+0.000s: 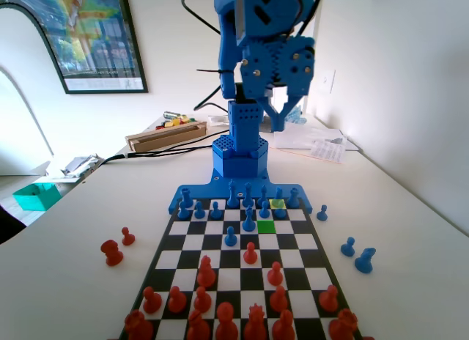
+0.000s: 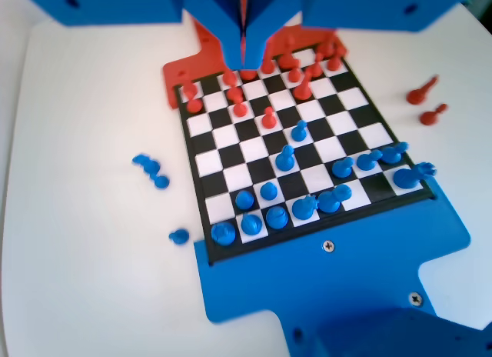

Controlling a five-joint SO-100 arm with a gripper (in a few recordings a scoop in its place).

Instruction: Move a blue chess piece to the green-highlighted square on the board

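Note:
The board [image 1: 192, 241] lies in front of the blue arm, with blue pieces at its far end and red ones near the camera. One bright green square [image 1: 266, 226] shows in the third row from the arm, bare. Just beyond it to the right, a blue knight [image 1: 278, 208] stands on a paler yellow-green square [image 1: 278, 203]. My gripper [image 1: 279, 126] hangs high above the board's far end. In the wrist view its jaws meet at the top edge, so the gripper [image 2: 244, 61] is shut with nothing in it, well above the board [image 2: 367, 105].
Three blue pieces [image 1: 356, 255] lie off the board on the right of the fixed view, and two red ones [image 1: 113, 250] on the left. A taller blue piece [image 1: 249, 220] stands just left of the green square. Boxes and papers sit behind the arm.

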